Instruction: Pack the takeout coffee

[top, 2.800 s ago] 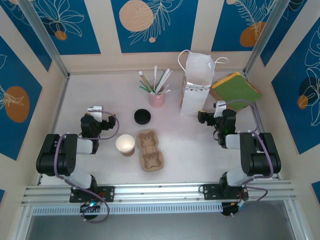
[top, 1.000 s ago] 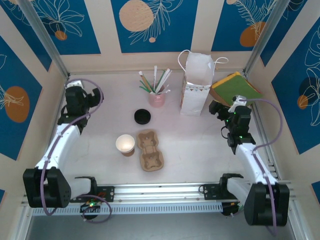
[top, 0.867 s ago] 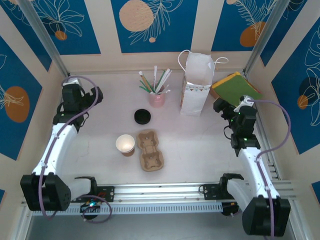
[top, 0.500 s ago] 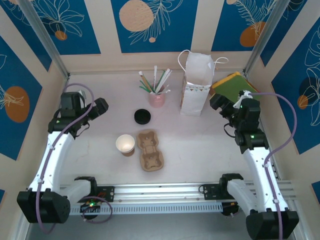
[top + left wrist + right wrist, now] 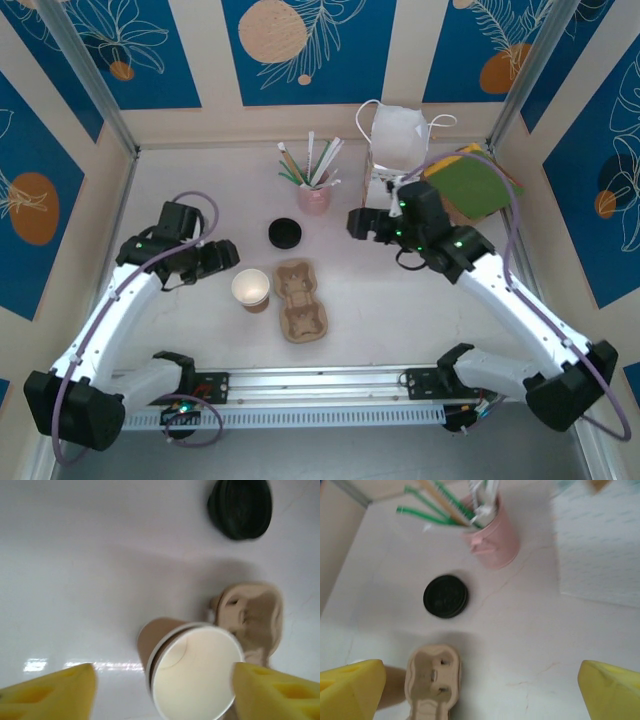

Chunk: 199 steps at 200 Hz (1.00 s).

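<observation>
**Left gripper above and short of the lidless cup; no grip made**

Left gripper (image 5: 224,256): closing. In the left wrist view its yellow fingers (image 5: 55,692) stand either side of the paper cup (image 5: 192,672). One finger is clear of the wall. The other is still well above the rim, not touching it.

The cup stands upright and open-topped, pale inside, just left of the moulded tray (image 5: 299,300). The black lid (image 5: 284,233) lies loose on the table (image 5: 420,290), apart from both. The takeout coffee is therefore not yet assembled, and both tray slots are vacant.

Right gripper (image 5: 358,224): wide open and holding nothing. It hangs in front of the white bag (image 5: 392,140), facing the lid.

Recommendation: centre the cup between the pads before closing further. Grip the wall below the rolled rim, and squeeze only enough to hold, since thin paper is likely to buckle. Keep the cup vertical throughout. The tray is close by, so approach from the side away from it.

Change against half a second earlier: the left arm has come a little nearer the cup. The right arm has swung from the green napkins at the right edge to the middle. Cup, lid and tray lie unmoved.
</observation>
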Tool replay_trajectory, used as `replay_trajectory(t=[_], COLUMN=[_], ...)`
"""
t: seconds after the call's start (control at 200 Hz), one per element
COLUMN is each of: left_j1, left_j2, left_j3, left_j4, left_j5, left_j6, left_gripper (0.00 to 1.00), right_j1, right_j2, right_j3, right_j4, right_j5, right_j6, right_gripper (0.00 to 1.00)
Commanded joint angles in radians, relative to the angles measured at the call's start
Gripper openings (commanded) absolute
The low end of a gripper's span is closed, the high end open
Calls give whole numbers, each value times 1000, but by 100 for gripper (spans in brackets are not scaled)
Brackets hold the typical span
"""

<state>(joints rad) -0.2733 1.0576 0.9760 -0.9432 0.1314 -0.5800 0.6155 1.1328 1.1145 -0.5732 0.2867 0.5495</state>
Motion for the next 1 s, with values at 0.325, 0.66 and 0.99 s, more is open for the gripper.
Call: replay_trajectory(t=[0.325, 0.66, 0.99], left_j1=[-157, -170, -168], left_j2=[116, 155, 142], left_j3=[-27, -19, -5], left_j4=[-79, -83, -81], left_j5=[-64, -88, -71], left_j6=[-20, -26, -39], left_gripper=[34, 15, 1], right_j1=[170, 174, 176], right_j2=[160, 150, 146], right_j3=[129, 121, 117], right_j4=[-33, -30, -28], right_j5=[142, 160, 168], right_j6=[-50, -59, -59], right_gripper=[99, 99, 99])
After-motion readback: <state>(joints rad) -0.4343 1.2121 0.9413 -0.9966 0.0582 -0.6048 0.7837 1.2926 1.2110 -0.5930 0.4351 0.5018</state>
